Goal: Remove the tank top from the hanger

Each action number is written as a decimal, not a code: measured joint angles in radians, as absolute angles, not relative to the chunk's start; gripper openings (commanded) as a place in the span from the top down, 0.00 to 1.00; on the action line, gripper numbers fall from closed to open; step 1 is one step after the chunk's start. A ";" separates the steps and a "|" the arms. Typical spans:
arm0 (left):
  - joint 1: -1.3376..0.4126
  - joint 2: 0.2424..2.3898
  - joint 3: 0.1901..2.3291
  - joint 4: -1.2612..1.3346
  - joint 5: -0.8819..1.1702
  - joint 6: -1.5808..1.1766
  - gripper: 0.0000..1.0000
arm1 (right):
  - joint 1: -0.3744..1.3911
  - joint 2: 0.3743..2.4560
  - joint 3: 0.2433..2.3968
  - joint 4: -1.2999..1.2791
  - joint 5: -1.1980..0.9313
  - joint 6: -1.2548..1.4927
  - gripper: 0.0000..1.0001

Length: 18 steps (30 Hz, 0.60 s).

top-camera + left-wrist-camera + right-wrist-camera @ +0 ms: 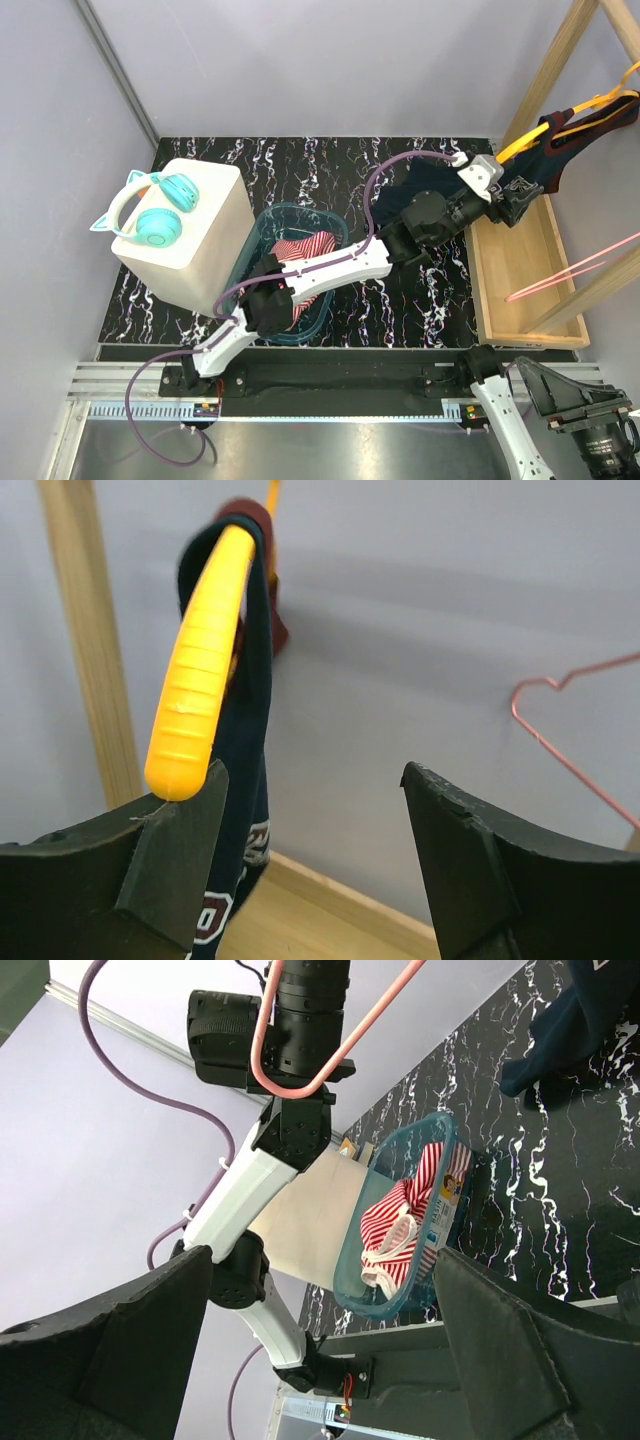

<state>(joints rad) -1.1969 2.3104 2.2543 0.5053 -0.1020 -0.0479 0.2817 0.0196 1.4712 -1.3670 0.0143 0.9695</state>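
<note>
A navy tank top (553,160) with maroon lettering hangs on a yellow hanger (590,104) from the wooden rack at the far right. In the left wrist view its strap (252,670) lies over the yellow hanger arm (200,660). The tip of that arm rests right at my left finger (175,850). My left gripper (315,820) is open, and the tank top, wall and wood show between its fingers. The left arm reaches across so that this gripper (521,199) sits just beside the tank top. My right gripper (320,1310) is open and empty, low at the near right.
A wooden tray (520,270) forms the rack's base, with a pink wire hanger (575,268) above it. A teal bin (262,250) holds red-striped clothing (305,247). A white box (190,235) carries teal headphones (160,205). Navy cloth (575,1025) lies on the marbled table.
</note>
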 measured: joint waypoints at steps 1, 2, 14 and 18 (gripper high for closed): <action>-1.198 2.310 2.252 0.524 -0.113 -0.045 0.27 | 0.282 0.020 1.475 -1.367 0.014 0.969 0.01; -1.198 2.307 2.243 0.550 -0.123 -0.042 0.27 | 0.282 0.020 1.477 -1.367 0.015 0.969 0.01; -1.210 1.977 1.703 0.599 0.089 -0.056 0.01 | 0.282 0.020 1.482 -1.367 0.015 0.968 0.01; -1.210 1.889 1.656 0.478 0.207 -0.042 0.01 | 0.282 0.020 1.493 -1.367 0.015 0.967 0.00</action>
<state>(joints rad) -1.2102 1.8889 1.6558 0.4782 0.2066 -0.0422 0.2817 0.0196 1.4933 -1.3674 0.0147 0.9668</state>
